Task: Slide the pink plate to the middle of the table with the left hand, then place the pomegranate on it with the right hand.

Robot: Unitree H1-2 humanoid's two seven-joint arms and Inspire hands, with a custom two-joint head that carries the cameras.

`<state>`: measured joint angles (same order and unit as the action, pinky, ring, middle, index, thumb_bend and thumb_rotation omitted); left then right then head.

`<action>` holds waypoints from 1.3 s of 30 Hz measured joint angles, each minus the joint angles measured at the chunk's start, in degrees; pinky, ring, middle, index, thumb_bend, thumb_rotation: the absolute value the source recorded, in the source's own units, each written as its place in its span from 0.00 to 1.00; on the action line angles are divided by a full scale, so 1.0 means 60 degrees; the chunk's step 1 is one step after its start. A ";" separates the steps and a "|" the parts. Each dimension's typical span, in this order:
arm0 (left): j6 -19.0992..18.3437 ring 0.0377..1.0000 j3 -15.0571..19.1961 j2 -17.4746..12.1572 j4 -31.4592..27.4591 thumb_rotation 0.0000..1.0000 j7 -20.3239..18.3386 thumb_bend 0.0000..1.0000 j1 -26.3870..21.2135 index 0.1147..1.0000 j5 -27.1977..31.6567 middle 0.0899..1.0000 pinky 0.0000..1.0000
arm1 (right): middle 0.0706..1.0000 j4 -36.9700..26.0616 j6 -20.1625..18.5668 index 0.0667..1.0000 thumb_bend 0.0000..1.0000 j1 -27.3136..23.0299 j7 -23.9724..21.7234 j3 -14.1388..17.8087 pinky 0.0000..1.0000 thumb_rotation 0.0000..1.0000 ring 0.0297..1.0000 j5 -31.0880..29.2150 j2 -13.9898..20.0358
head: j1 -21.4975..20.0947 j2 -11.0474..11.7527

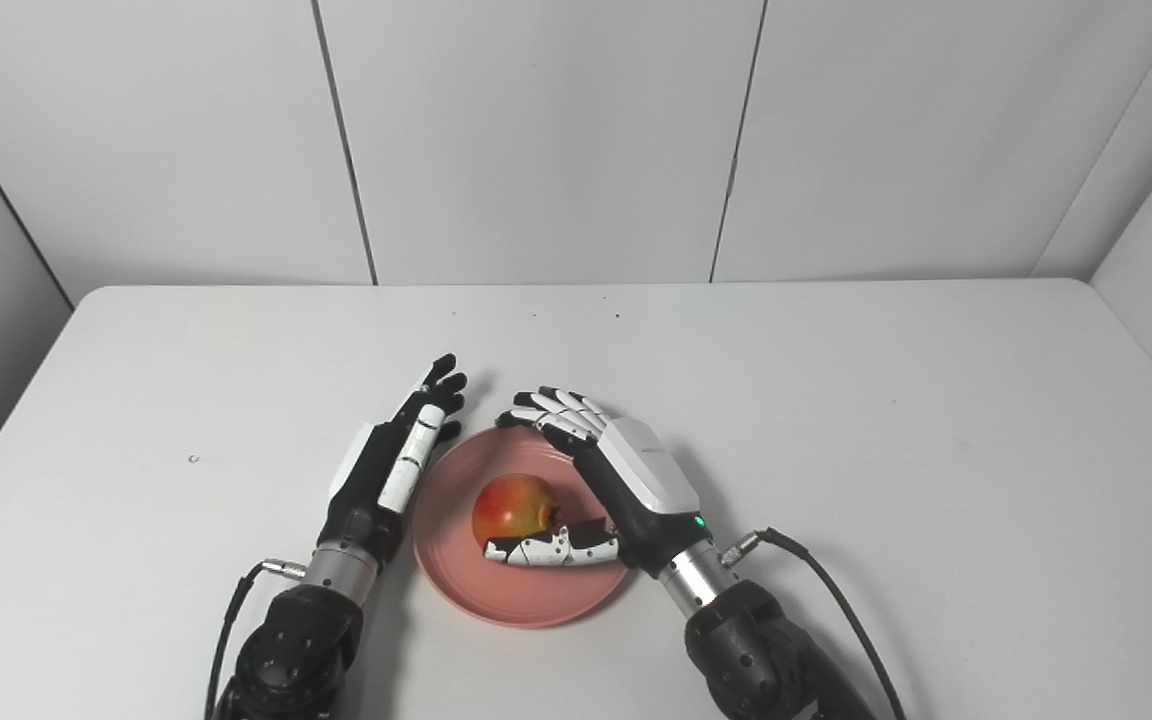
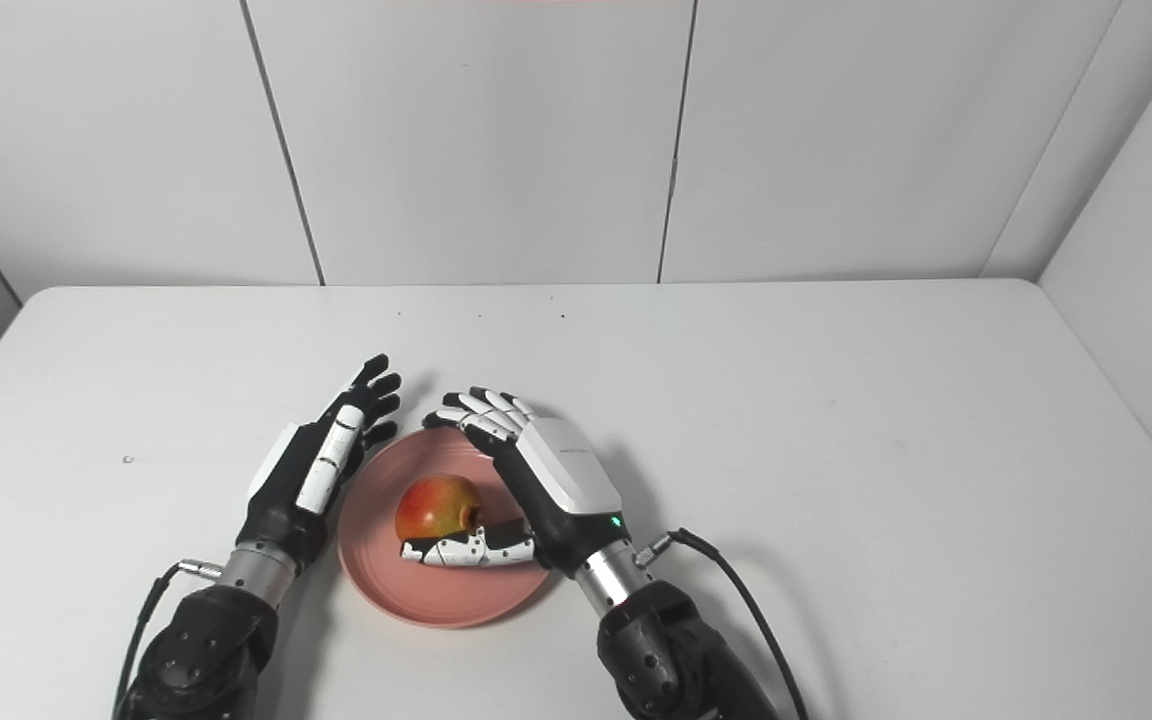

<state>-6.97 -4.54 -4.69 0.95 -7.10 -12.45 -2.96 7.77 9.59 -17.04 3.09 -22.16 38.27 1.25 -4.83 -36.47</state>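
The pomegranate (image 1: 514,508) sits on the pink plate (image 1: 456,572), which lies on the white tabletop (image 1: 836,450) near its front edge, a little left of centre. The right hand (image 1: 604,480) arches over the plate from about 3 o'clock, fingers spread and reaching past the far rim, thumb lying just beside the fruit at its 6 o'clock, with no grip on it. The left hand (image 1: 398,450) rests open along the plate's 9 o'clock edge, fingers extended toward 12 o'clock, holding nothing.
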 measured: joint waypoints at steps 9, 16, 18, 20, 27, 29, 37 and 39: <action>-0.0016 0.93 0.0033 0.0014 0.0001 0.99 -0.0001 0.57 0.0000 0.93 0.0067 0.93 0.91 | 0.92 0.0042 0.0080 0.90 0.67 0.0077 0.0580 0.0186 0.93 0.60 0.93 -0.0390 -0.0189 | 0.0015 -0.0015; -0.0032 0.92 0.0053 0.0027 0.0001 1.00 0.0012 0.58 0.0000 0.93 0.0063 0.93 0.91 | 0.94 0.0346 0.0524 0.93 0.61 0.0194 0.1465 0.0882 0.92 0.83 0.93 -0.1139 -0.0537 | 0.0015 -0.0029; -0.0032 0.93 0.0077 0.0028 0.0001 1.00 0.0018 0.57 0.0000 0.93 0.0063 0.93 0.91 | 0.94 0.0354 0.0544 0.93 0.62 0.0243 0.1523 0.1069 0.89 0.90 0.92 -0.1402 -0.0588 | 0.0015 -0.0029; -0.0032 0.93 0.0092 0.0034 0.0001 1.00 0.0019 0.57 0.0000 0.93 0.0063 0.93 0.91 | 0.94 0.0386 0.0545 0.93 0.63 0.0299 0.1529 0.1198 0.88 0.92 0.92 -0.1623 -0.0633 | 0.0015 -0.0015; -0.0032 0.93 0.0128 0.0038 -0.0007 1.00 0.0030 0.59 0.0001 0.93 0.0061 0.93 0.92 | 0.94 0.0537 0.0547 0.93 0.62 0.0419 0.1411 0.1544 0.90 1.00 0.93 -0.2849 -0.0883 | 0.0015 -0.0029; -0.0033 0.93 0.0133 0.0055 -0.0026 1.00 0.0035 0.59 0.0002 0.93 0.0061 0.93 0.92 | 0.94 0.0575 0.0546 0.93 0.62 0.0418 0.1412 0.1633 0.90 1.00 0.93 -0.3014 -0.0910 | 0.0044 -0.0029; -0.0156 0.93 0.0151 0.0237 -0.0044 0.99 0.0108 0.58 0.0002 0.93 0.0060 0.93 0.92 | 0.93 0.0597 0.0541 0.92 0.61 0.0420 0.1192 0.1963 0.90 1.00 0.93 -0.3938 -0.1012 | 0.0073 -0.0058; -0.0156 0.94 0.0161 0.0264 -0.0044 0.98 0.0108 0.58 0.0001 0.94 0.0066 0.94 0.93 | 0.94 0.0607 0.0541 0.93 0.56 0.0419 0.1162 0.2000 0.90 1.00 0.94 -0.4042 -0.1037 | 0.0117 -0.0044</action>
<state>-7.90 -3.57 -3.11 0.68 -6.45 -12.44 -2.57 11.41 12.84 -14.53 10.06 -10.16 14.03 -4.97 -4.13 -36.74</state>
